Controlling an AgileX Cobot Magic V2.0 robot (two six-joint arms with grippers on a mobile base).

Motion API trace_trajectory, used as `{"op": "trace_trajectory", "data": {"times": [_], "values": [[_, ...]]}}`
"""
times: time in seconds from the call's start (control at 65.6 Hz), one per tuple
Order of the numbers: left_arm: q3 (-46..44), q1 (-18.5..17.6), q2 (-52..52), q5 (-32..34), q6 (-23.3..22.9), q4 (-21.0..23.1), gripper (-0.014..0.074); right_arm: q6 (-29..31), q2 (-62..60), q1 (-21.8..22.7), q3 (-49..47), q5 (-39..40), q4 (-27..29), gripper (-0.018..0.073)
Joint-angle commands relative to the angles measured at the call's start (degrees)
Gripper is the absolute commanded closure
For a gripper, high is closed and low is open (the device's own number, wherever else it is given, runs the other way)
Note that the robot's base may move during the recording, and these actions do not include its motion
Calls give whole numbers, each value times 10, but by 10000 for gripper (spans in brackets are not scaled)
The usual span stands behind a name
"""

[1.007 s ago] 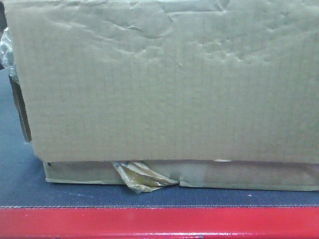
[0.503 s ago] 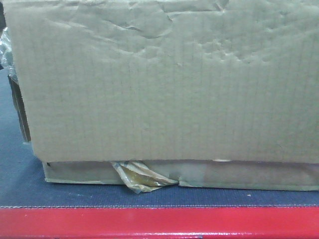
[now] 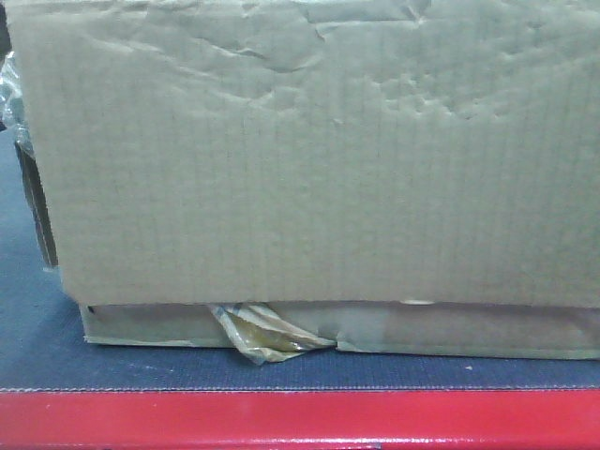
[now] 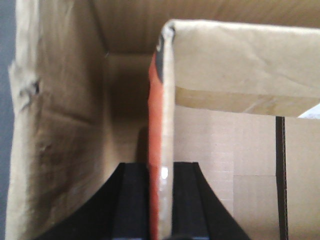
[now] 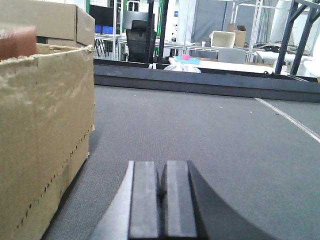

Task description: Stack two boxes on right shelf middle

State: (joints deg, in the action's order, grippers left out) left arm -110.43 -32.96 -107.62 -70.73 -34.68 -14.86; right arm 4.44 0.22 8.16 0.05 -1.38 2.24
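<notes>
Jaws of the left gripper clamp an upright cardboard flap, red on its left face, inside an open cardboard box; right gripper pressed closed on nothing, low over the grey felt platform, box wall at frame left; front view: wrinkled box face fills the frame, resting on the red-edged platform, yellowish tape peeling at its lower edge
</notes>
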Motion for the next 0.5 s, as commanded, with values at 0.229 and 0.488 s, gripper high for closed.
{"op": "trace_trajectory", "data": {"times": [0.229, 0.488], "values": [[12, 1, 4, 16, -1, 6, 707, -1, -2, 0, 0, 10, 2, 720], [12, 1, 4, 15, -1, 9, 437, -1, -2, 0, 0, 10, 2, 720]]}}
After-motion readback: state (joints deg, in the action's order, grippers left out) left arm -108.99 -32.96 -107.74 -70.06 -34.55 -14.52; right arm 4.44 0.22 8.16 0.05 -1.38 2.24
